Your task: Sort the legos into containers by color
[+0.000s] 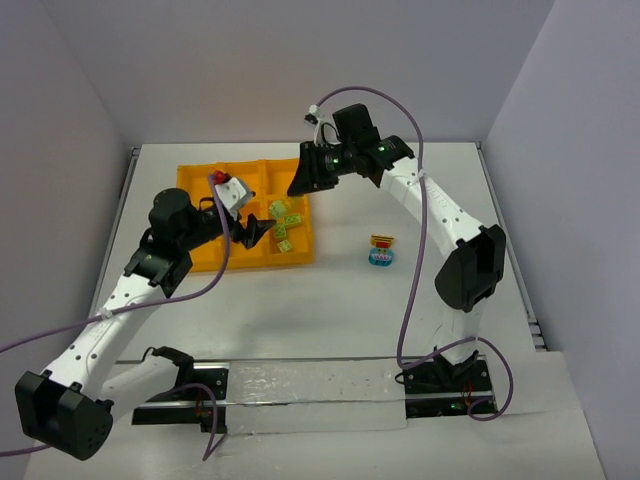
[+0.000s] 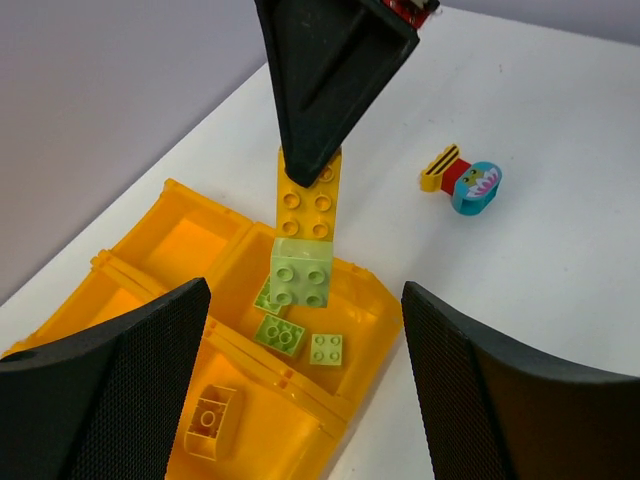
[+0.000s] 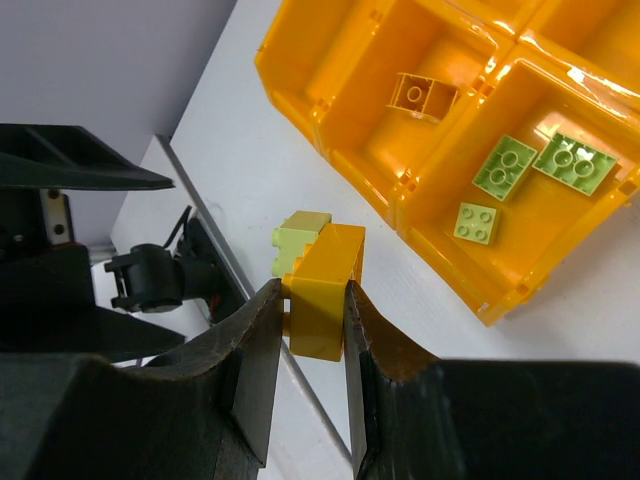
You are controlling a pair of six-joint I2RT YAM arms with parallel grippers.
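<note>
I am watching the right pincer (image 3: pixel 310 300) clenching a yellow brick (image 3: pixel 325 290) with a lime brick (image 3: pixel 300 235) stuck to its end, hanging by the right end of the orange tray (image 1: pixel 205 262), which is sitting far left on the counter (image 1: pixel 330 330). The left pincer (image 2: pixel 303 295) is facing that pair from the left, released, jaws wide and gripping nothing. Three loose lime bricks (image 2: pixel 282 333) are lying in the near-right compartment, and a lone yellow brick (image 2: pixel 210 420) is lying in the neighbouring one. A small yellow, red and blue stack (image 1: pixel 381 250) is sitting right of the tray.
</note>
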